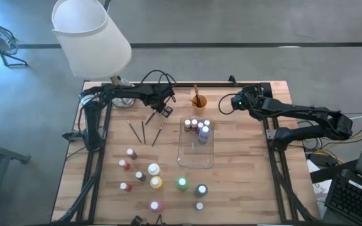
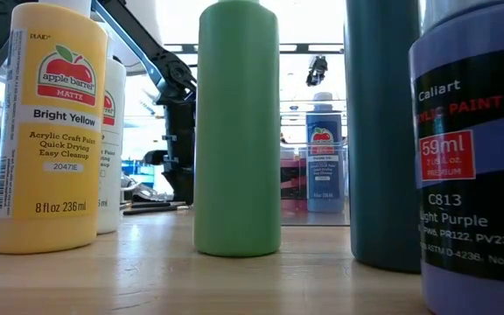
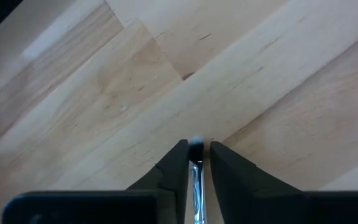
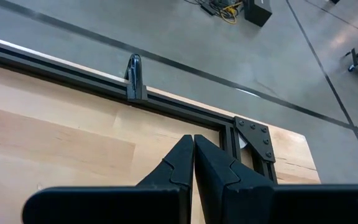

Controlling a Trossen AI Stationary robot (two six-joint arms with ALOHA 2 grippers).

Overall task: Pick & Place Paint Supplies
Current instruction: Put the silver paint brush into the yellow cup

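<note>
My left gripper [image 1: 163, 111] [image 3: 197, 149] stands at the table's far middle, pointing steeply down, closing on a thin brush [image 3: 196, 171]. Three more brushes [image 1: 143, 130] lie flat on the wood just near of it. Several small paint bottles [image 1: 154, 182] stand upright on the near half of the table; in the low view a yellow one [image 2: 46, 131] and a green one [image 2: 237, 131] stand close up. A few bottles [image 1: 198, 127] stand in the clear tray [image 1: 197, 160]. My right gripper [image 1: 234, 102] [image 4: 193, 146] waits shut at the far right, touching nothing. My left gripper is about to pinch the brush by its shiny metal ferrule [image 3: 196, 180], just behind the bristle tip [image 3: 196, 144], between its two fingers. The fingers come from above, slanting down. The handle [image 1: 150, 117] runs back toward the near left; whether it is clear of the table I cannot tell.
An orange cup [image 1: 198, 100] with brushes standing in it is at the far middle, between the two grippers. A white lamp shade [image 1: 90, 34] overhangs the far left corner. A black frame rail [image 4: 166, 102] runs along the far edge.
</note>
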